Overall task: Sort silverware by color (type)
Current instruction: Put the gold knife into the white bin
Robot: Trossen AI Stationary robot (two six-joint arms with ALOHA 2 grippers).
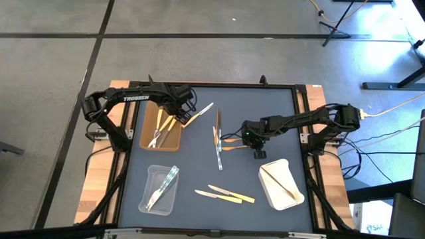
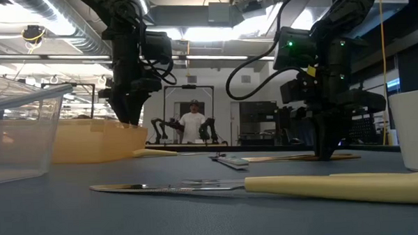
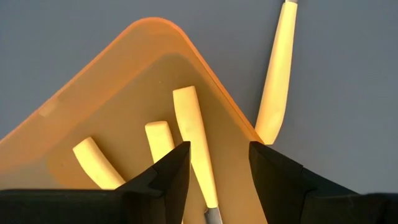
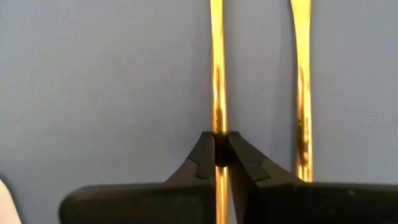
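My right gripper (image 4: 217, 146) points down at the table's middle right (image 1: 244, 141), shut on one of two thin gold metal utensils; the second one (image 4: 301, 93) lies alongside on the mat. My left gripper (image 3: 217, 162) hovers open over the far-right corner of the brown tray (image 1: 161, 133). Its fingers stand on either side of a pale yellow handle (image 3: 194, 137) that lies in the tray, without touching it. Two more yellow pieces lie in that tray, and another yellow utensil (image 3: 277, 81) rests on the mat just outside the corner. My right gripper pinches the slim shaft of the gold metal utensil (image 4: 217, 118) between its two fingertips. The fingers come from above, pointing steeply down, and lie across the shaft. The utensil lies flat on the mat and runs on past both sides of the fingers.
A clear tray (image 1: 161, 189) with clear utensils stands at the near left. At the near right, a white tray (image 1: 282, 182) holds a wooden piece. Clear utensils (image 1: 218, 143) lie mid-table, and yellow-handled ones (image 1: 226, 194) near the front edge. A person (image 2: 194, 121) stands in the room behind.
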